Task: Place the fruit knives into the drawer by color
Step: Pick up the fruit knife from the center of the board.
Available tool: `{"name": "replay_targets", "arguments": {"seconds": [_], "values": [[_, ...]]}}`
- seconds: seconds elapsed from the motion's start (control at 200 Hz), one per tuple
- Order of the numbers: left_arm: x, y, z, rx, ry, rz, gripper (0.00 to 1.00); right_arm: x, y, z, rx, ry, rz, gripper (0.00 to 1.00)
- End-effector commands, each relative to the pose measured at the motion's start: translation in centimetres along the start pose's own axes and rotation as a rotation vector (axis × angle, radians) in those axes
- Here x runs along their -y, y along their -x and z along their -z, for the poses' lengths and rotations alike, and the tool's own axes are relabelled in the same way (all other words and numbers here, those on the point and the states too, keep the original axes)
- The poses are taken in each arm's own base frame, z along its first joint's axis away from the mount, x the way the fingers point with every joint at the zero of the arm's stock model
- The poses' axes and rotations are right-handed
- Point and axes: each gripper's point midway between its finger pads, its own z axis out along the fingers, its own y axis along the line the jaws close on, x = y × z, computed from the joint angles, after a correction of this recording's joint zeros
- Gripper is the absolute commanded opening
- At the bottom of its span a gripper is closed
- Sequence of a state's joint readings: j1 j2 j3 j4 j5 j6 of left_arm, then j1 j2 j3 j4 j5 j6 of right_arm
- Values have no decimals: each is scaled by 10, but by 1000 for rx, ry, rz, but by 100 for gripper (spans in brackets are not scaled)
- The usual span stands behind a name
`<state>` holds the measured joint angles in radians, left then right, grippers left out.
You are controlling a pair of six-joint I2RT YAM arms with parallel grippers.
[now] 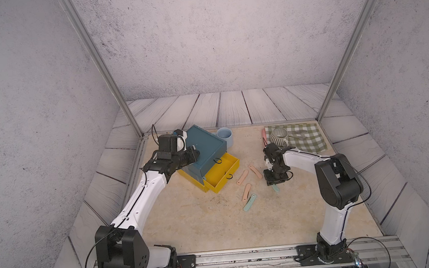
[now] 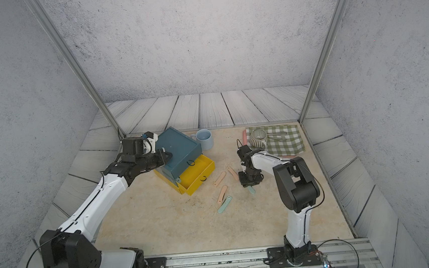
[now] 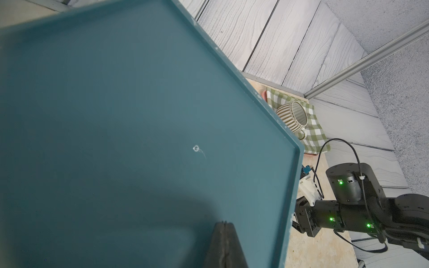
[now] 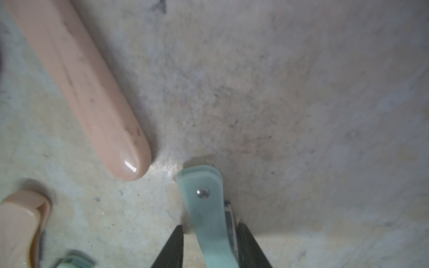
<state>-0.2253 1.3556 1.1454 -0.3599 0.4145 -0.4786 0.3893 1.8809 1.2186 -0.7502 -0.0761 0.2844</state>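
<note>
Fruit knife (image 4: 207,215): smooth, mint, round-ended, riveted

Soft even light, faint shadows; right wrist close-up blurs, glare on peach-pink knife (image 4: 88,88).

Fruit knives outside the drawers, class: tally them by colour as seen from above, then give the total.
Peach-pink knives: 3
Mint-teal knives: 2, one lying loose, one between the fingers of the right gripper
Olive-green knives: 0 in view
Total: 5
</note>
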Motion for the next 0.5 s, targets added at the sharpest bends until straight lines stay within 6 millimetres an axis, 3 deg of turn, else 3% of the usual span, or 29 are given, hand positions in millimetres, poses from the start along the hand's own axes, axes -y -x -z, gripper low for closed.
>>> {"name": "replay_targets", "arguments": {"seconds": [0.0,0.495], "values": [[-35,-47,-10,-167,120,73,0,4,-35,-15,-134,-7,-33,38],[-33,-45,-8,-160,114,71,0,-1,-49,-21,-182,-4,-56,37]]}}
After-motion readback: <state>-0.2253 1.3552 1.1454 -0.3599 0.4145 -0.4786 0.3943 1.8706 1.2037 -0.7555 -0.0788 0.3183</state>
